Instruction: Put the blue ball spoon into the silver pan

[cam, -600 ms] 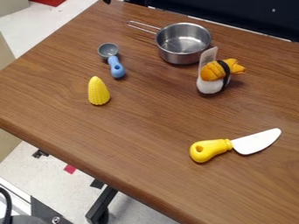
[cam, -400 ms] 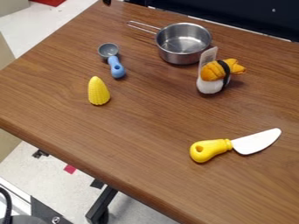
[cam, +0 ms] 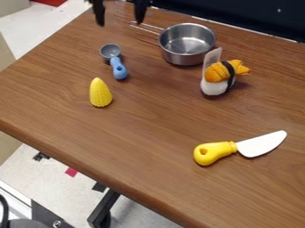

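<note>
Camera view: one gripper (cam: 120, 21) at the top edge, between 11 and 12 o'clock, fingers spread, grasping nothing. One spoon (cam: 118, 67) lies on the table (cam: 149, 147) at 11, its long axis running 11 to 5, bowl pointing to 11. One pan (cam: 186, 43) at 1, one toy sushi (cam: 218, 75) at 2, one knife (cam: 216, 151) at 4, one corn cob (cam: 100, 93) at 10.

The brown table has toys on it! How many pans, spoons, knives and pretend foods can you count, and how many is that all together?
Pan: 1
Spoon: 1
Knife: 1
Pretend foods: 2, the yellow corn and the sushi with the orange top
Total: 5
</note>
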`<state>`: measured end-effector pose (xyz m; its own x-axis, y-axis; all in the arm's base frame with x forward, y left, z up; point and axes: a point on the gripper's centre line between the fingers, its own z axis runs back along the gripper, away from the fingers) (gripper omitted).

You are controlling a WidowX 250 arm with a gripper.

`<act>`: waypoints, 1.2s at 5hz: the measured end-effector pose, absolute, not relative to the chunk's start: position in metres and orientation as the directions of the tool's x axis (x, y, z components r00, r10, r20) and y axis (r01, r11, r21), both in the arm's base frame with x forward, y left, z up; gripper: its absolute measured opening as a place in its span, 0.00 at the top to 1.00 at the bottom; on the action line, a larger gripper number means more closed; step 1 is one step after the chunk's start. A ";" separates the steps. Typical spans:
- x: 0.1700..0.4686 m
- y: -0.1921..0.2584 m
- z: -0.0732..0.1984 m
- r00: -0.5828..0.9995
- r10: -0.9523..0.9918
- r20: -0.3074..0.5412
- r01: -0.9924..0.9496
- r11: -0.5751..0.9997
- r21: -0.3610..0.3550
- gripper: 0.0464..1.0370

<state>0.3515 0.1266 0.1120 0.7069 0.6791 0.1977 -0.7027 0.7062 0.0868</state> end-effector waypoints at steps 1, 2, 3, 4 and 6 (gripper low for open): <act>0.346 0.129 0.091 0.697 0.691 0.191 -0.710 0.703 0.044 0.04; 0.338 0.124 0.073 0.715 0.677 0.172 -0.689 0.724 0.017 0.04; 0.336 0.124 0.067 0.709 0.681 0.183 -0.696 0.718 0.022 0.04; 0.336 0.118 0.063 0.684 0.703 0.194 -0.721 0.691 0.038 0.04; 0.334 0.113 0.040 0.674 0.702 0.229 -0.730 0.680 0.066 0.09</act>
<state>0.3336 0.1132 0.0397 0.6742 0.7022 0.2286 -0.7304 0.6799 0.0656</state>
